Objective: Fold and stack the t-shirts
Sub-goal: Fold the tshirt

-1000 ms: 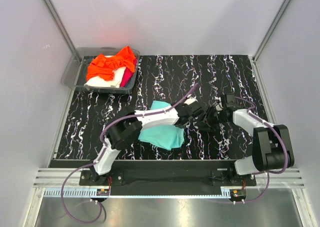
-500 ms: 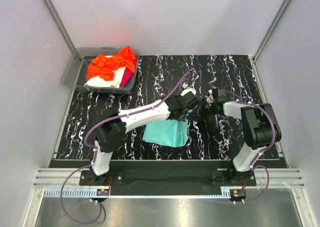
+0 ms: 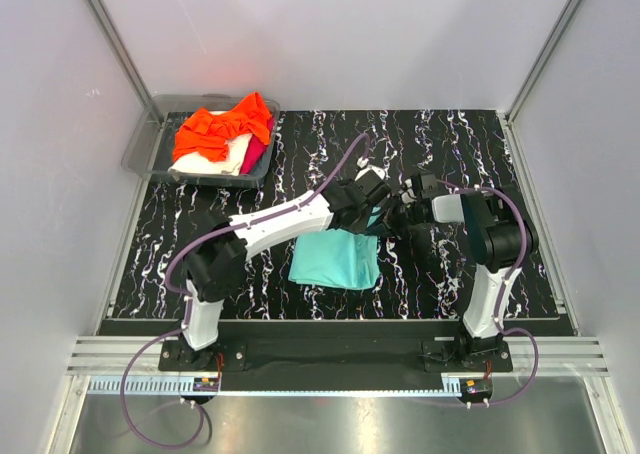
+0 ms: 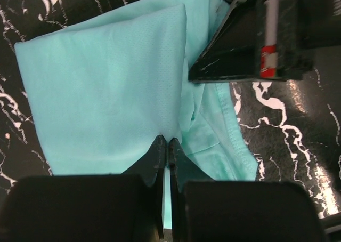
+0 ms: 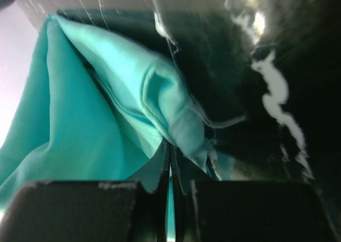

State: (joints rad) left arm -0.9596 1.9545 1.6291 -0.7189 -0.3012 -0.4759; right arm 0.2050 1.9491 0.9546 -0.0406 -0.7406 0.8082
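On mat, centre: teal shirt, folded, far edge raised.
left gripper: jaws closed, pinching shirt edge.
right gripper: jaws closed, pinching shirt edge.
tray, far left: orange shirt on top.

The left arm and right arm reach inward, left tool and right tool clamped shut.

The left gripper, at bottom centre, pinches a fold of the turquoise t-shirt that covers the frame's left. The right gripper fills the upper right, above the black marbled table.
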